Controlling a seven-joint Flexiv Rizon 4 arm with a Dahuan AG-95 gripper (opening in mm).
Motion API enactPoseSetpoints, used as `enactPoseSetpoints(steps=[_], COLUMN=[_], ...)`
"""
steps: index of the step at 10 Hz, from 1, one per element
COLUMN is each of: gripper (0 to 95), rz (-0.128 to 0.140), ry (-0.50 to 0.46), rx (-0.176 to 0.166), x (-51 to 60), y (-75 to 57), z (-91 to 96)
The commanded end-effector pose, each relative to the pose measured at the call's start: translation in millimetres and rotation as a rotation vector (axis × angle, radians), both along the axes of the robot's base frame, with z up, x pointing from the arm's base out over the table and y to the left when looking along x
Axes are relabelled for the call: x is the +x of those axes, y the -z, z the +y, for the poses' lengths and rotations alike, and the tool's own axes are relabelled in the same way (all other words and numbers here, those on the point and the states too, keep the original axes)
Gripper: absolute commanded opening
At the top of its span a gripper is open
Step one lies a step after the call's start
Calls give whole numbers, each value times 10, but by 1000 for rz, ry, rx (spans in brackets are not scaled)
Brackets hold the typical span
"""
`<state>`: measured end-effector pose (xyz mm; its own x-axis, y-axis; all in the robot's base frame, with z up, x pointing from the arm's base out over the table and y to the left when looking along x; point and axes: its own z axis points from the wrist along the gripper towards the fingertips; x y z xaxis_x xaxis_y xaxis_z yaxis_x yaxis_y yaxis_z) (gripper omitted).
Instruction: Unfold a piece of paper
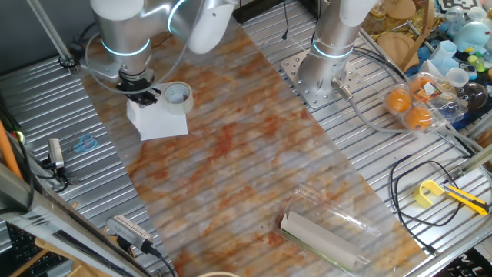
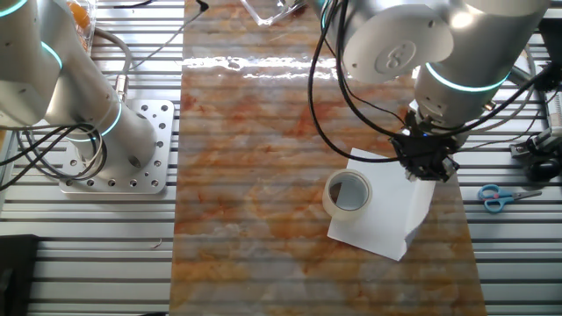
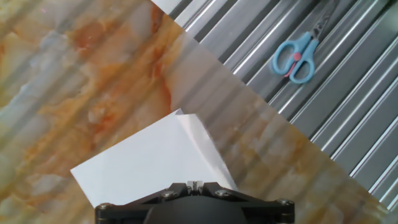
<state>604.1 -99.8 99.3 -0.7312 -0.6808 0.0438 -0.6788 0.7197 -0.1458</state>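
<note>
The piece of paper (image 1: 161, 123) (image 2: 382, 211) is a white sheet on the marbled mat, still folded. One edge of it rises off the mat towards my gripper (image 2: 428, 168) (image 1: 144, 96). In the hand view the lifted flap (image 3: 199, 140) runs up into the gripper (image 3: 195, 185), whose jaws are pressed together on the paper's edge. The rest of the sheet (image 3: 140, 165) lies flat below. A clear tape roll (image 2: 349, 192) (image 1: 177, 97) rests on the sheet's corner beside the gripper.
Blue scissors (image 3: 295, 57) (image 2: 500, 197) (image 1: 84, 142) lie on the ribbed metal beside the mat. A rolled greyish sheet in clear plastic (image 1: 323, 231) sits at the mat's other end. A second arm's base (image 2: 97, 149) (image 1: 323, 73) stands across the mat. Oranges (image 1: 407, 104) and clutter lie beyond.
</note>
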Motion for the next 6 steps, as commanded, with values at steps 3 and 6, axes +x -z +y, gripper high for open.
enactPoseSetpoints(steps=[3, 6], gripper=[0, 0], rz=[8, -18], ry=[143, 367], rx=[43, 57], x=[9, 9], y=[13, 13], z=[1, 1])
